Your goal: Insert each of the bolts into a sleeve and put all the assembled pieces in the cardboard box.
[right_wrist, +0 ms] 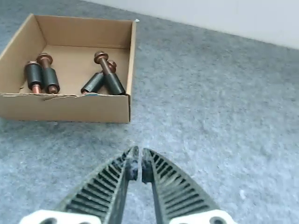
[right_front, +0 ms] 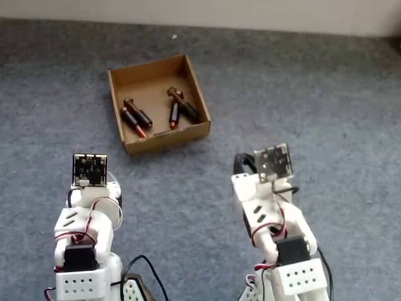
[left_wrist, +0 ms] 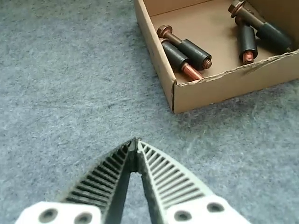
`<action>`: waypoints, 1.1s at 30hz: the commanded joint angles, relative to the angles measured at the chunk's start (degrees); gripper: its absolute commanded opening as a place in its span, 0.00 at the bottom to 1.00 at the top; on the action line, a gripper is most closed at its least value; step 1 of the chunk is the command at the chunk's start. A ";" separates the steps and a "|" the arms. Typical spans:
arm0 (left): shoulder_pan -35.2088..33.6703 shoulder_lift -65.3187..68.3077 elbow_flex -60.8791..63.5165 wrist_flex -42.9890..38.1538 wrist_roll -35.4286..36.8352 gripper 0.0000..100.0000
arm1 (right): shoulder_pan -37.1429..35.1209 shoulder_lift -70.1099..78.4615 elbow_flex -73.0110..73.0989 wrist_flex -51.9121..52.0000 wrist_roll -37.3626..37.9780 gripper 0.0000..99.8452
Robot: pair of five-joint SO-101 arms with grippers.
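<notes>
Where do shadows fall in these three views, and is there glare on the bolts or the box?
High view: soft, even light; the cardboard box throws only a faint shadow on the carpet. Left wrist view: mild shine on the copper bolts, no hard glare. Right wrist view: small shadows under the assembled pieces inside the box.

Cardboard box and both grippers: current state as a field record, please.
container: cardboard box, open top, on grey carpet
contents: four bolts, each in a dark sleeve
parallel pair: lying side by side
angled pair: heads close together, sleeves splayed apart
left gripper: shut, empty, over the carpet short of the box
right gripper: shut, empty, over the carpet short of the box
task state: looks finished, all visible pieces are in the box
</notes>
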 commanded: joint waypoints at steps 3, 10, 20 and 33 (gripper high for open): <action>1.27 -0.40 -2.07 -0.09 -0.79 0.00 | 3.82 -11.56 6.37 1.19 -0.53 0.00; 7.87 -0.31 0.92 -0.26 -2.73 0.00 | 6.73 -17.80 13.23 5.49 -0.53 0.00; 11.38 -0.04 3.30 1.14 -9.32 0.01 | 6.99 -17.45 19.30 14.46 -0.53 0.00; 11.30 -0.04 3.30 21.98 -9.58 0.01 | 6.99 -17.36 19.30 37.32 -0.26 0.00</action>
